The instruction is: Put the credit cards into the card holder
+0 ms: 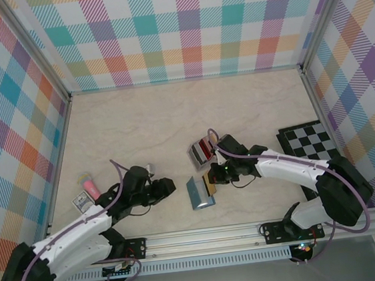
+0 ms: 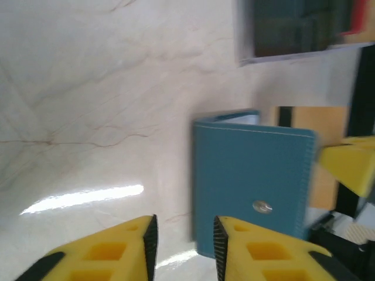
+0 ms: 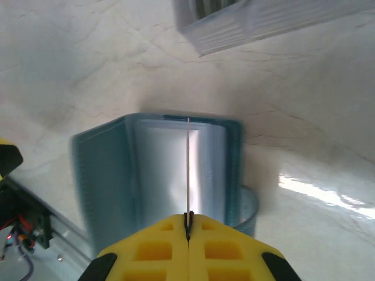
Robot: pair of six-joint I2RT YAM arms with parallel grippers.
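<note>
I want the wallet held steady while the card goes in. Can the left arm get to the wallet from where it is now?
Probably yes. The left hand is open and close beside the wallet, with bare table between them. The right hand, holding a card, works from the other side.

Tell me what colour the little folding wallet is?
The card holder is teal-blue on the outside, clearest from the left wrist camera.
</note>
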